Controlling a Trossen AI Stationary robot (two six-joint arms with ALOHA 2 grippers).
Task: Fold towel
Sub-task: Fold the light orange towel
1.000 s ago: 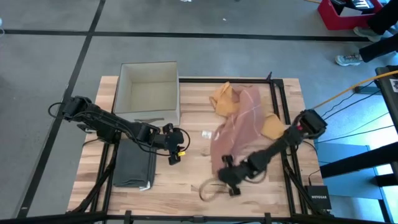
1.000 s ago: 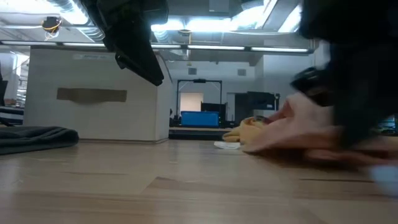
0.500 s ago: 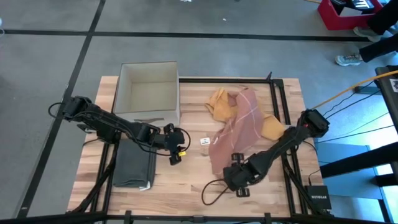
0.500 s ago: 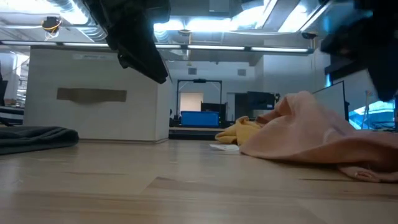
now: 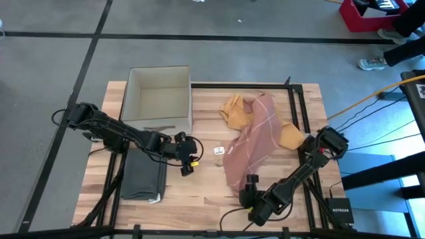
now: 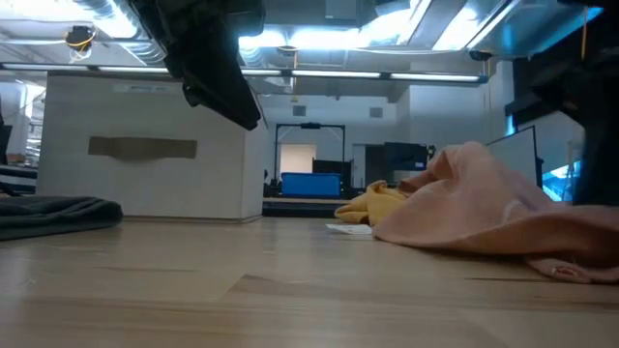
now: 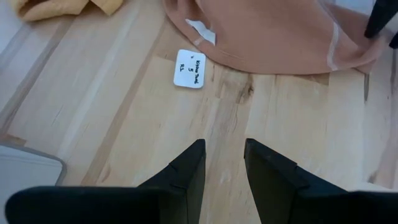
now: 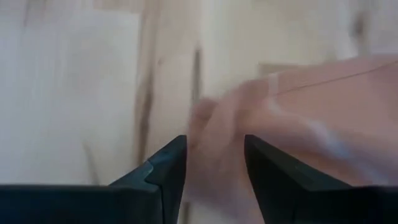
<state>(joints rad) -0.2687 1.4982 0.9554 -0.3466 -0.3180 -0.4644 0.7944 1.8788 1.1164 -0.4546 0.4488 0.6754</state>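
Note:
A pink towel point(image 5: 249, 143) with pale stripes lies loosely spread on the wooden table, humped in the low view point(image 6: 484, 208). Its near corner point(image 5: 236, 184) rests on the wood. My right gripper point(image 5: 252, 182) hovers open right at that corner, and the cloth point(image 8: 280, 118) shows between and beyond its fingers. To the towel's left my left gripper point(image 5: 188, 163) hangs above bare wood point(image 7: 221, 165), open, with nothing between its fingers. My right gripper stands open at the pink towel's near corner point(image 8: 214, 155), slanting down from the table's near side. Whether a finger touches the cloth I cannot tell.
A yellow cloth point(image 5: 238, 108) lies under the towel's far end. A white open box point(image 5: 159, 99) stands at the far left, a folded grey towel point(image 5: 143, 174) in front of it. A small white label point(image 5: 218, 151) lies beside the pink towel. A black frame point(image 5: 295, 109) borders the table's right side.
My right gripper has opened and let go of the pink towel, then drawn back toward the table's near edge. The towel, bunched and stretched toward the near edge a second ago, has dropped and lies slack and spread on the wood.

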